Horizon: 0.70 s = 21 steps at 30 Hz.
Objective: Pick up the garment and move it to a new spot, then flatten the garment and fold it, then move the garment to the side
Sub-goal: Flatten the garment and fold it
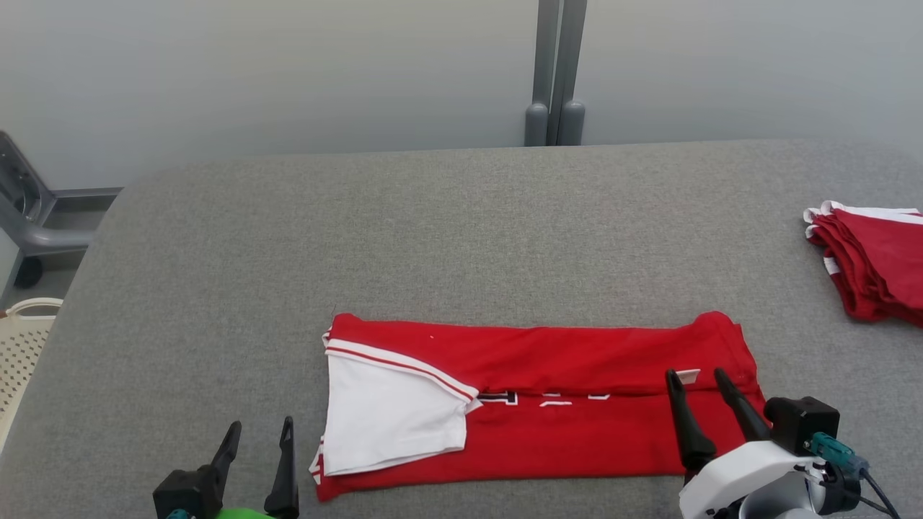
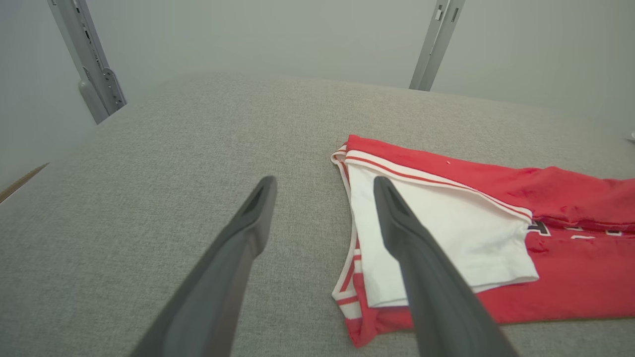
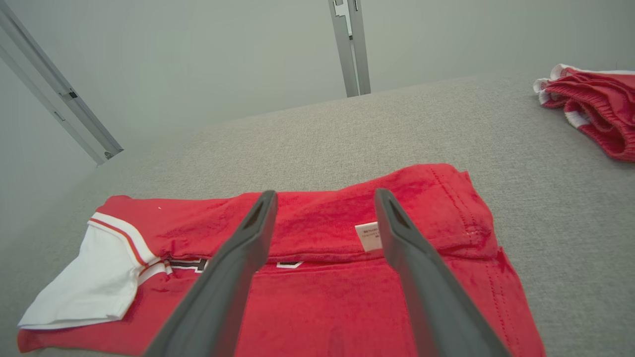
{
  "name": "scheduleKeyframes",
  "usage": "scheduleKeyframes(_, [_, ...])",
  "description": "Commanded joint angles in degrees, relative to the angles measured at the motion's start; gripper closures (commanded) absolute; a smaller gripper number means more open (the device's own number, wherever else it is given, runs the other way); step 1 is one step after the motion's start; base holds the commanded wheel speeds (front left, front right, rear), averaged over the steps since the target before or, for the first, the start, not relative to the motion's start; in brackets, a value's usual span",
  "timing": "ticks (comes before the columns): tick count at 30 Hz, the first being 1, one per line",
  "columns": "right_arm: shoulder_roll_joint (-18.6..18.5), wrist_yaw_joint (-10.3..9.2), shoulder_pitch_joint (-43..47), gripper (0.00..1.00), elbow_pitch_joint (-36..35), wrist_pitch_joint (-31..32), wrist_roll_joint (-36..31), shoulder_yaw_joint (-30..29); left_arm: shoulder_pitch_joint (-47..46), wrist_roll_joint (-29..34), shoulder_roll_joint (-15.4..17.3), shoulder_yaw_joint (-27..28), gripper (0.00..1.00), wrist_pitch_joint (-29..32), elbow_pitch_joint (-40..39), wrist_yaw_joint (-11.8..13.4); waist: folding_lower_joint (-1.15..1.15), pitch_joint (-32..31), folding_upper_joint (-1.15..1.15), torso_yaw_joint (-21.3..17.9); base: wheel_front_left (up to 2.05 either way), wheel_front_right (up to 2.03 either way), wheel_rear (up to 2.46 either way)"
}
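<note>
The garment (image 1: 548,393) is a red jersey with a white sleeve, folded into a long strip across the near middle of the grey table (image 1: 461,238). My left gripper (image 1: 259,431) hovers open just left of the white sleeve end, holding nothing. My right gripper (image 1: 698,377) is open above the strip's right end, near a small white label. The left wrist view has the white sleeve (image 2: 446,233) beside the left gripper (image 2: 322,184). Seen from the right wrist, the right gripper (image 3: 322,196) is over the red cloth (image 3: 347,277).
A pile of folded red and white garments (image 1: 876,263) lies at the table's right edge. A grey post (image 1: 554,72) stands behind the table. A pale basket (image 1: 21,346) sits off the left edge. Bare cloth spreads behind the jersey.
</note>
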Motion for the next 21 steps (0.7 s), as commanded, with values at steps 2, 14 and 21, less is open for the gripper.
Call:
scheduleKeyframes(2, [-0.1, -0.01, -0.5, 0.00, -0.2, 0.3, -0.8, -0.5, -0.9, -0.7, 0.0, -0.3, 0.00, -0.2, -0.3, -0.7, 0.00, 0.2, 0.00, 0.1, 0.00, 0.00, 0.00])
scheduleKeyframes(14, [-0.1, -0.01, -6.9, 0.00, 1.8, 13.5, -6.9, -13.9, -1.6, -0.2, 0.4, -0.7, 0.00, -0.8, -2.6, -2.0, 0.00, 3.0, 0.00, 0.5, 0.00, 0.00, 0.00])
scheduleKeyframes(21, [-0.1, -0.01, -11.1, 0.00, 6.0, 26.6, -11.0, -19.4, -2.9, -0.3, 0.4, -1.1, 0.00, -0.8, -2.7, -2.6, 0.00, 5.9, 0.00, 1.5, 0.00, 0.00, 0.00])
